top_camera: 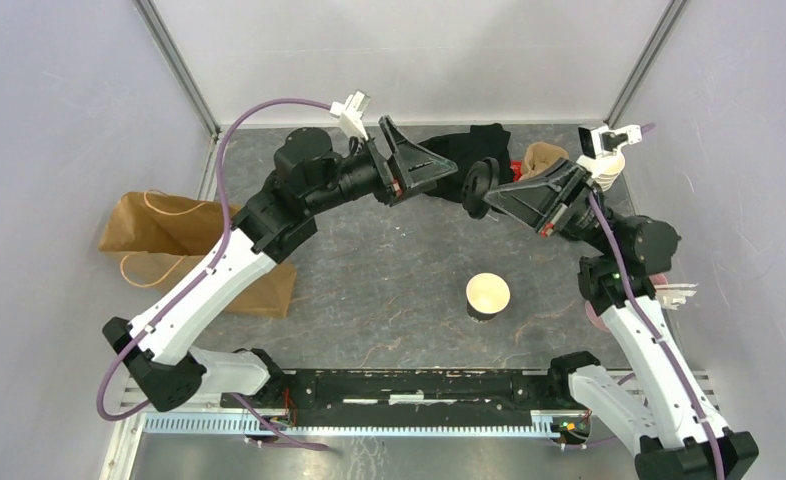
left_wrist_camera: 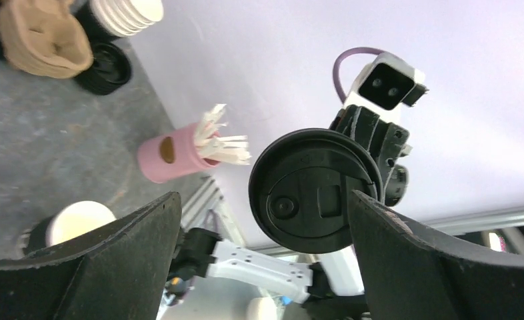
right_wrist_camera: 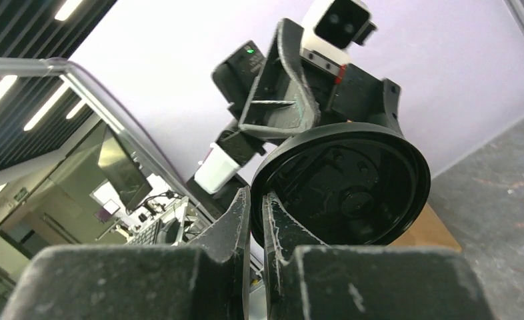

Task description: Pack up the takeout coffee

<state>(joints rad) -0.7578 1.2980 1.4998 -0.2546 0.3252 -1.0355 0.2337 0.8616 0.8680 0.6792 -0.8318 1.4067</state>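
Right gripper (right_wrist_camera: 256, 213) is pinched tight on the rim of a round black plastic sip lid (right_wrist_camera: 353, 187), holding it on edge up in the air. Left gripper (top_camera: 437, 172) faces it with jaws spread wide and nothing in them; the lid sits just off its tips, not touching. Only 1 small black paper cup (top_camera: 487, 295) is apart from the stack of cups, uncapped with a cream inside, standing on the grey mottled table (top_camera: 389, 270) nearer the arm bases. A brown paper bag (top_camera: 169, 240) lies at the far left.
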